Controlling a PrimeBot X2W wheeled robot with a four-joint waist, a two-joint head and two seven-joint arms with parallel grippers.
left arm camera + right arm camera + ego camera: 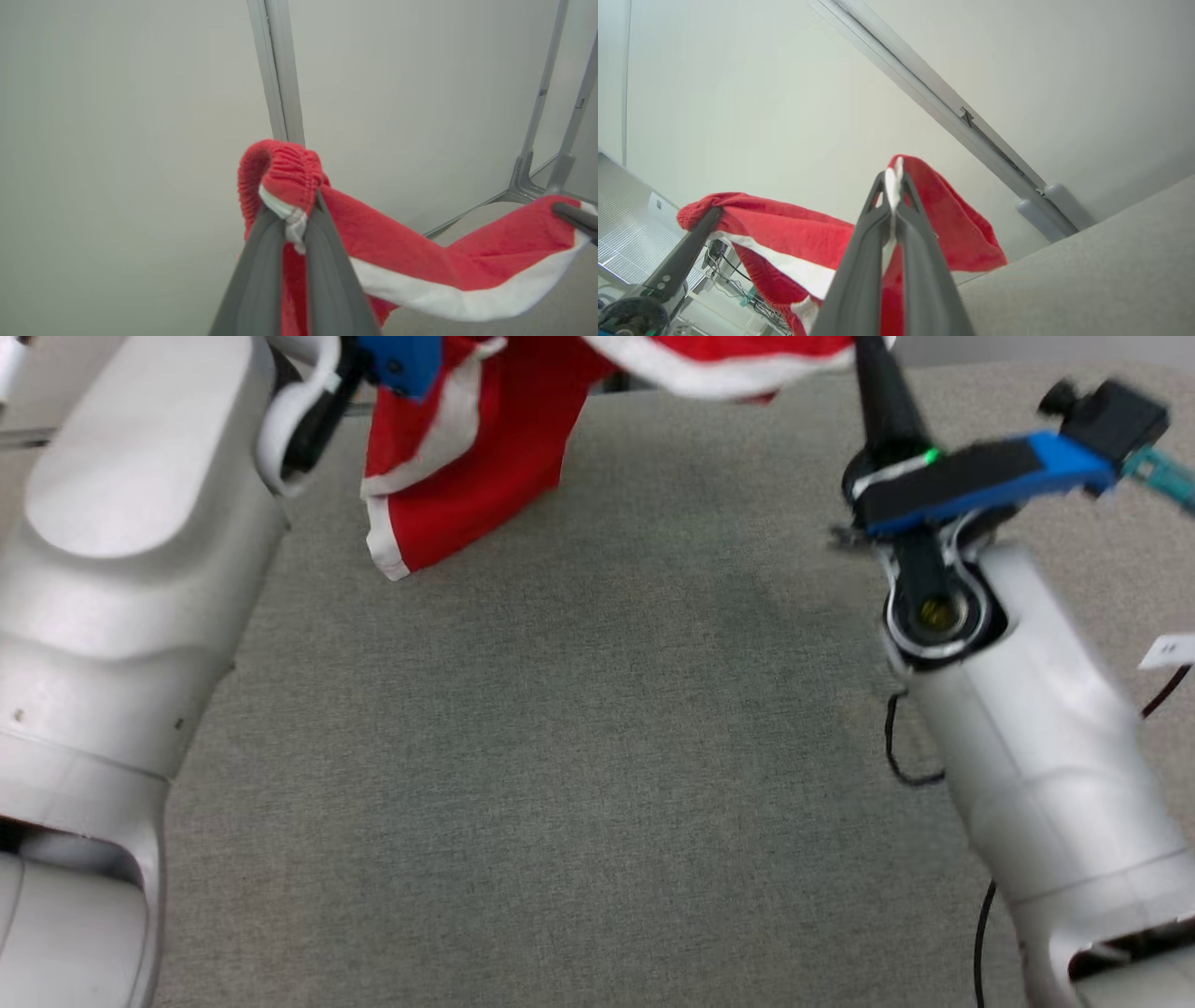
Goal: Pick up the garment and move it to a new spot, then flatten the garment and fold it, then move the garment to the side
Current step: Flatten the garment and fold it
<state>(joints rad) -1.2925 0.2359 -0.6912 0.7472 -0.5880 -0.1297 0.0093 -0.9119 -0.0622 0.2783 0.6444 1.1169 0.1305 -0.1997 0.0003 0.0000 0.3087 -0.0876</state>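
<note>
The garment [467,476] is red with a white stripe and hangs in the air over the far part of the grey table [597,756], stretched between both arms. My left gripper [295,212] is shut on its gathered red elastic edge [285,168]. My right gripper [893,186] is shut on a white-trimmed edge, and red cloth [794,233] sags away to the left. In the head view one corner [392,555] hangs lowest at the left, just above the tabletop. The right gripper's dark finger [887,401] rises to the cloth at the top edge.
My pale forearms flank the table, the left [121,569] and the right [1036,737], with a black cable [901,756] beside the right one. Grey metal frame posts [280,70] stand against the white wall behind the table.
</note>
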